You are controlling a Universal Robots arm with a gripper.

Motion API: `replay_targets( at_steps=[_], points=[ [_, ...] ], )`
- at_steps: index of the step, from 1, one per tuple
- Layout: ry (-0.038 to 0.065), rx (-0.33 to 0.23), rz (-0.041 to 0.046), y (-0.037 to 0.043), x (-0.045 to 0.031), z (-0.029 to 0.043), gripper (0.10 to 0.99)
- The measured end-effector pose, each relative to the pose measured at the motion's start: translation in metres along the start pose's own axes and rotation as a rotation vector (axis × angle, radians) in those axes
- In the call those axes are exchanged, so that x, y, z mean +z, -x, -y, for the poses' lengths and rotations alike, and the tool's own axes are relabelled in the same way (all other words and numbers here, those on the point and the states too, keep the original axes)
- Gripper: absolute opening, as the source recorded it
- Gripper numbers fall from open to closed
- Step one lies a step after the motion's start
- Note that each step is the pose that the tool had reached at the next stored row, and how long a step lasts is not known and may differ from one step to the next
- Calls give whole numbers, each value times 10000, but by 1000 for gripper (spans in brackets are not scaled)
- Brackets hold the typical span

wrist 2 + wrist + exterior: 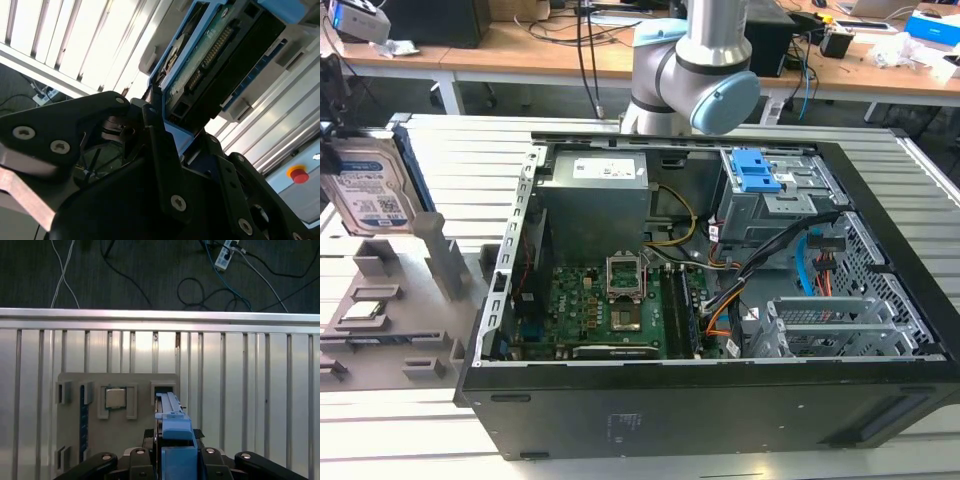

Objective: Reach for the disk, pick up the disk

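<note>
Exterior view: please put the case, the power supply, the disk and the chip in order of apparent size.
1. Case: largest by far.
2-3. Power supply and disk: close in size. The power supply looks slightly larger, but the disk may be nearer the camera, so I do not rank them.
4. Chip: smallest.

Open computer case (670,425) on slatted table (450,160)

disk (220,50): the end farthest from the claw (182,132) runs off the second wrist view.
claw's contact faces: hidden from me behind the disk.
label (365,190): print too small to tell.
arm (695,70): upper links cut off.
</note>
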State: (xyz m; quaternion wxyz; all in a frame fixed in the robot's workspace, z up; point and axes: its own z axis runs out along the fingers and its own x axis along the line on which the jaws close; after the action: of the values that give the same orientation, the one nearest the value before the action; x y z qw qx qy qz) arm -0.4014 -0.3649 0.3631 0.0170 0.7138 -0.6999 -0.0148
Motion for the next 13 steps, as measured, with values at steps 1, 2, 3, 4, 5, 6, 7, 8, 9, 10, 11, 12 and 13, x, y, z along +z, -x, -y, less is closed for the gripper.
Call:
replay_targets(
  at_steps=[1, 2, 3, 4, 5, 6, 7, 8, 9, 10, 11, 12, 13],
  points=[
    [0, 0, 0, 0, -19, -1, 369],
    [1, 0, 0, 0, -27, -1, 369],
    [1, 0, 0, 0, -35, -1, 369],
    [0, 0, 0, 0, -45, -2, 369],
    [1, -1, 0, 0, -54, -2, 369],
    [1, 0, -1, 1, -67, -3, 369],
    [1, 0, 0, 1, -76, -3, 369],
    [1, 0, 0, 1, -84, -3, 369],
    [0, 0, 0, 1, -94, -3, 369],
    [1, 0, 0, 1, -103, -3, 369],
    [0, 0, 0, 1, -121, -4, 369],
    [1, 0, 0, 1, -133, -5, 369],
    [0, 0, 0, 1, -151, -5, 369]
  ],
)
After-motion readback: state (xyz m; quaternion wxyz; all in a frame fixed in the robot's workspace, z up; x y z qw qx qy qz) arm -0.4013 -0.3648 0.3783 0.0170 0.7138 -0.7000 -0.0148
